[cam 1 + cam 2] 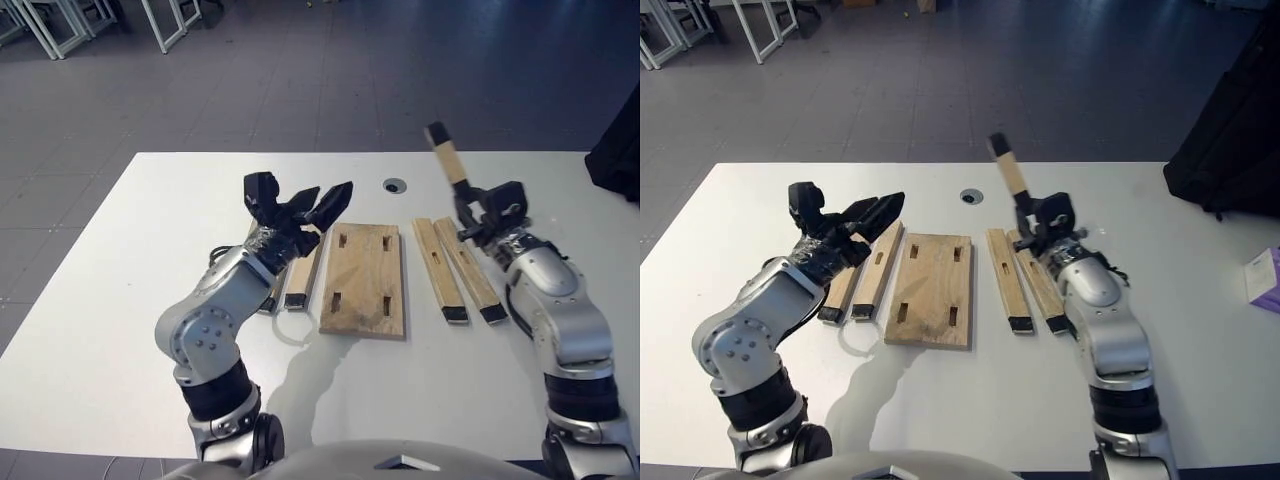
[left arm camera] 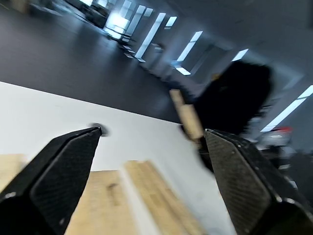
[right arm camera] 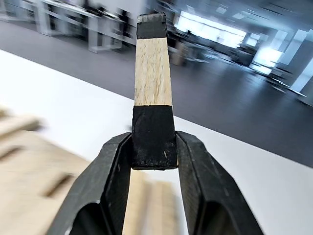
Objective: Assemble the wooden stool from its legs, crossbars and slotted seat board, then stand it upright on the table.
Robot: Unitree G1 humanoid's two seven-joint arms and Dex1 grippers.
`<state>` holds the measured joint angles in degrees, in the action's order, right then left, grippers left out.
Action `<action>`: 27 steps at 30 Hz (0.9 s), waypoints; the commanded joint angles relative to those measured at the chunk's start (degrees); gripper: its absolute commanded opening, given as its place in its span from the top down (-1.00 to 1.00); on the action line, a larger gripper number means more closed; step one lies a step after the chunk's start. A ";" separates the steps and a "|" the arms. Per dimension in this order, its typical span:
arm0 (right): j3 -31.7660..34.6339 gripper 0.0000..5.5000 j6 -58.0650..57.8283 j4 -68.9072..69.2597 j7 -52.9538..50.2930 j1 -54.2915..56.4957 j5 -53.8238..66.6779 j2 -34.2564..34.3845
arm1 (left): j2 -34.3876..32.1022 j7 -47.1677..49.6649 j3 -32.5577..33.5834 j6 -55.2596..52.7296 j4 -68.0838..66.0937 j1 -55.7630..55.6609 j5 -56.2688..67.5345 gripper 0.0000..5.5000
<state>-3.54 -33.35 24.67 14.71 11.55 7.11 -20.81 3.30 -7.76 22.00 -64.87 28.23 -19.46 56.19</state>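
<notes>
**Seat board** [image 1: 364,279]: lies flat at the middle of the surface [image 1: 110,260] with its four slots facing up and nothing fitted in them. This position appears chosen so that parts can be entered from above.

**Raised crossbar** [image 1: 447,155]: held clear of the surface, near upright with a slight tilt, over the far end of the right-side pair. The right hand [image 3: 154,139] is clamped on its black-capped lower end, with both fingers [image 3: 115,171] pressed against the cap. The other black cap points up. Gripping at one end leaves the rest of the length free, but the piece will probably need turning before it can meet a slot.

**Right-side pair** [image 1: 440,270]: two wooden pieces lying flat and side by side, just beside the board's right edge, black ends toward the robot.

**Left-side pair** [image 1: 305,272]: two more pieces lying flat beside the board's left edge, partly hidden under the left arm.

**Left hand** [image 1: 322,203]: fingers spread wide and holding nothing, hovering above the far ends of the left-side pair. It looks ready to pick a piece or steady the board.

**Cable port** [image 1: 395,185]: set in the surface beyond the board.

**Progress**: judged early, as no joint has been made.
</notes>
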 commanded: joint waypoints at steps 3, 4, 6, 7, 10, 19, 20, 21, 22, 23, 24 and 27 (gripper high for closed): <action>-5.64 0.53 -0.44 4.26 3.48 0.15 0.82 1.52 | -6.72 8.24 8.08 -2.82 -20.11 -9.62 21.43 -0.42; -6.31 0.53 -0.65 4.68 3.69 0.62 0.73 1.79 | -7.50 9.06 7.34 -2.90 -21.67 -9.41 21.84 -0.42; -7.66 0.53 -1.07 5.35 4.20 1.44 0.71 2.29 | -8.42 9.76 5.72 -3.01 -23.52 -8.67 22.04 -0.42; -8.25 0.53 -1.21 5.49 4.41 1.76 0.70 2.45 | -8.77 9.78 4.98 -2.98 -23.86 -8.31 22.06 -0.42; -9.96 0.53 -1.72 6.05 4.81 2.49 0.66 3.14 | -9.31 9.93 3.33 -2.47 -25.33 -7.98 22.20 -0.42; -15.45 0.53 -2.64 8.18 5.53 -0.56 -0.15 4.59 | -10.20 14.13 3.65 0.22 -28.72 -9.36 28.93 -0.35; -15.53 0.53 -2.79 8.30 5.52 -0.62 -0.23 4.63 | -10.32 14.89 3.53 0.46 -29.09 -9.34 30.09 -0.32; -15.54 0.53 -2.88 8.38 5.51 -0.66 -0.27 4.61 | -10.50 15.56 3.31 0.68 -29.30 -9.28 31.06 -0.24; -15.47 0.53 -2.90 8.26 5.61 -0.59 -0.25 4.55 | -10.67 16.19 3.09 0.86 -29.36 -9.13 32.16 -0.18; -15.39 0.53 -2.91 8.18 5.68 -0.57 -0.25 4.47 | -10.82 16.77 2.83 1.05 -29.31 -9.00 33.10 -0.13; -15.35 0.53 -2.87 8.04 5.77 -0.54 -0.23 4.39 | -10.90 17.27 2.60 1.30 -29.25 -8.89 33.97 -0.07; -15.47 0.53 -2.95 8.24 5.79 -0.76 -0.30 4.33 | -11.15 18.57 1.72 2.24 -28.71 -8.51 36.39 0.12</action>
<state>-19.08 -35.29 32.19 20.26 10.92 6.91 -16.37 -7.21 9.58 24.59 -63.46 -0.87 -27.70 90.36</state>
